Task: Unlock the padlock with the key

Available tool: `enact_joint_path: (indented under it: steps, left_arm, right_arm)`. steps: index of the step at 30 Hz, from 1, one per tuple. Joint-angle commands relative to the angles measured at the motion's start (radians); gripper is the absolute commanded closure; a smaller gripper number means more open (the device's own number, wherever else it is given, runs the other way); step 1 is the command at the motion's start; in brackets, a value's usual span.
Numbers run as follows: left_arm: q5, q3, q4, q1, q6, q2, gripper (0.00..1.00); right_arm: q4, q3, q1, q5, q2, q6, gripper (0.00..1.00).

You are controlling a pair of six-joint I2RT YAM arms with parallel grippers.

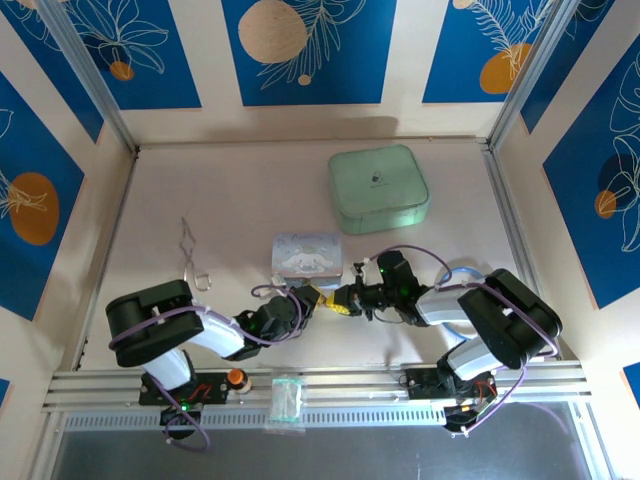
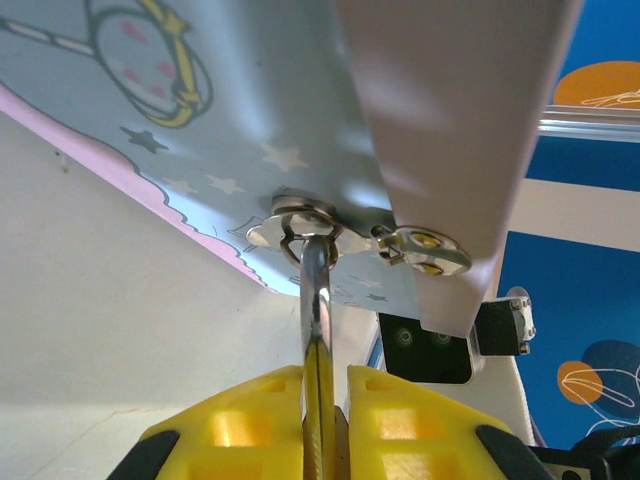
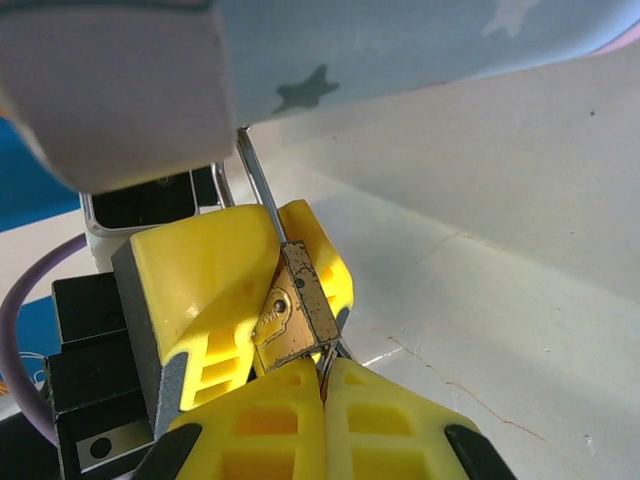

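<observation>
Beside the cartoon tin [image 1: 305,252], left gripper [image 2: 322,390] tight on the padlock [image 3: 300,305]; right gripper [image 3: 325,385] pinched on the key [image 3: 330,356].

No readable text, brand or number anywhere. Small dark mark on mint-green box lid [image 1: 378,180], upper centre of top view: too small to read. Pale blue tin [image 1: 306,253]: cartoon figure, stars, no legible lettering.
</observation>
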State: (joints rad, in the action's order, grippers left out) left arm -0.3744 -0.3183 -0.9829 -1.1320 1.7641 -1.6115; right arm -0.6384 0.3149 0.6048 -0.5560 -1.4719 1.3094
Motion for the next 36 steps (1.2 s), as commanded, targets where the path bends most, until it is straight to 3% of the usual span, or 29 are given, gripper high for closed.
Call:
enact_joint_path:
  steps: [1,3,5,8,12,14,18,19,20,21,22,28,32,36]
  left_arm:
    - [0.037,-0.033,-0.072,-0.030,-0.003,0.023,1.00]
    - [0.030,-0.027,-0.021,-0.028,0.007,0.036,1.00]
    - [0.035,-0.029,0.043,-0.025,0.013,0.049,1.00]
    - [0.041,-0.043,0.133,-0.020,0.010,0.067,1.00]
    - [0.048,-0.048,0.162,-0.011,-0.003,0.066,1.00]
    - [0.060,-0.051,0.169,-0.005,-0.011,0.065,1.00]
    - [0.097,-0.073,0.237,0.007,-0.038,0.078,1.00]
    - [0.103,-0.079,0.260,0.009,-0.043,0.085,1.00]
    - [0.108,-0.087,0.283,0.009,-0.052,0.091,1.00]
    - [0.111,-0.092,0.305,0.011,-0.058,0.100,1.00]
    - [0.112,-0.095,0.318,0.011,-0.063,0.108,1.00]
    - [0.113,-0.095,0.376,0.018,-0.082,0.164,1.00]
    - [0.121,-0.105,0.422,0.018,-0.100,0.196,1.00]
    - [0.111,-0.099,0.431,0.018,-0.106,0.223,1.00]
  right_arm:
    - [0.018,0.044,0.016,0.034,0.015,-0.020,0.90]
    - [0.202,0.068,0.025,0.097,0.077,-0.111,0.78]
    - [0.405,0.090,0.037,0.187,0.149,-0.204,0.71]
    - [0.611,0.105,0.041,0.287,0.234,-0.299,0.69]
    - [0.718,0.105,0.042,0.325,0.286,-0.394,0.67]
    - [0.788,0.138,0.087,0.403,0.313,-0.496,0.64]
    - [0.944,0.236,0.326,0.871,0.359,-0.740,0.42]
    - [0.935,0.237,0.370,0.948,0.364,-0.789,0.41]
    - [0.917,0.236,0.404,1.013,0.367,-0.834,0.33]
    - [0.897,0.232,0.427,1.045,0.367,-0.867,0.11]
    - [0.874,0.228,0.436,1.063,0.364,-0.896,0.04]
    - [0.723,0.181,0.458,0.981,0.342,-1.089,0.13]
    - [0.543,0.113,0.461,0.897,0.344,-1.164,0.32]
    - [0.525,0.124,0.474,0.900,0.310,-1.194,0.42]
